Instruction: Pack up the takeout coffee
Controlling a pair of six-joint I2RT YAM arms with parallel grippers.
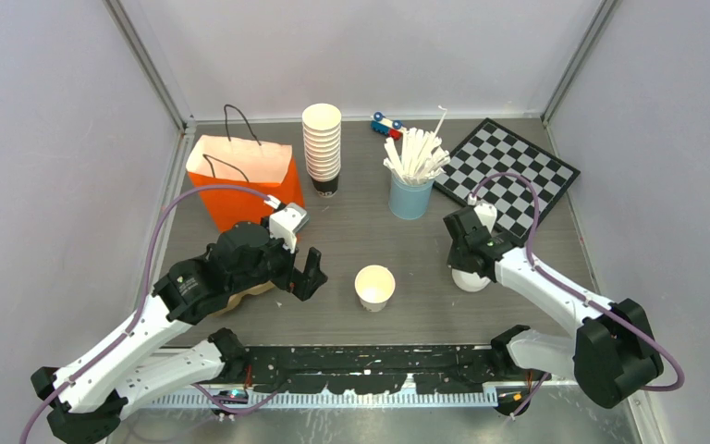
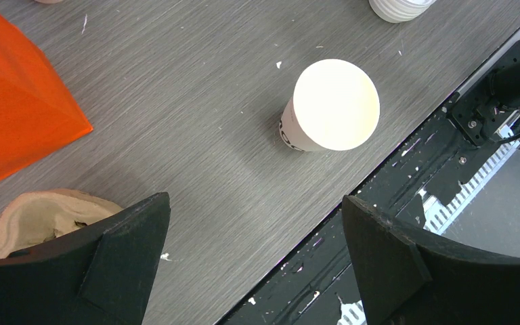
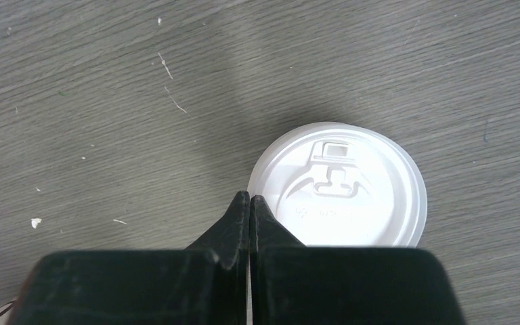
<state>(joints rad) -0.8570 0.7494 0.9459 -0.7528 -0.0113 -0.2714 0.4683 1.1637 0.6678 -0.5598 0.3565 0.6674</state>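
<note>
The grey wood-grain table (image 1: 351, 231) fills the booth. Taking its far edge as 12 o'clock, an orange paper bag (image 1: 245, 190) stands upright at 10 o'clock with its mouth open and its black handles up. A checkerboard (image 1: 508, 171) lies flat at 2 o'clock, turned cornerwise.

The left gripper (image 2: 254, 206) hangs high at about 8 o'clock, just in front of the bag. Its fingers are spread wide with nothing between them. The right gripper (image 3: 249, 198) is at 4 o'clock, its two fingers pressed together and holding nothing.

A tall stack of cream cups (image 1: 322, 148) stands at 11 o'clock, just right of the bag. A light-blue cup (image 1: 411, 197) at 1 o'clock bristles with white sticks (image 1: 416, 153). A tan moulded piece (image 2: 40, 217) lies half hidden under the left gripper. What it is, I cannot tell.

Of the takeout coffee, a white paper cup (image 1: 374, 287) stands upright at 6 o'clock near the table's front edge, its mouth open to the ceiling. It is at 3 o'clock from the left gripper and clear of its fingers. A white sip lid (image 3: 342, 186) lies under the right gripper, whose closed tips meet its rim at the lid's 9 o'clock in the wrist view. Whether they touch it, or whether a cup sits beneath it, I cannot tell.

A small toy car (image 1: 386, 125) sits at 12 o'clock by the back wall.
</note>
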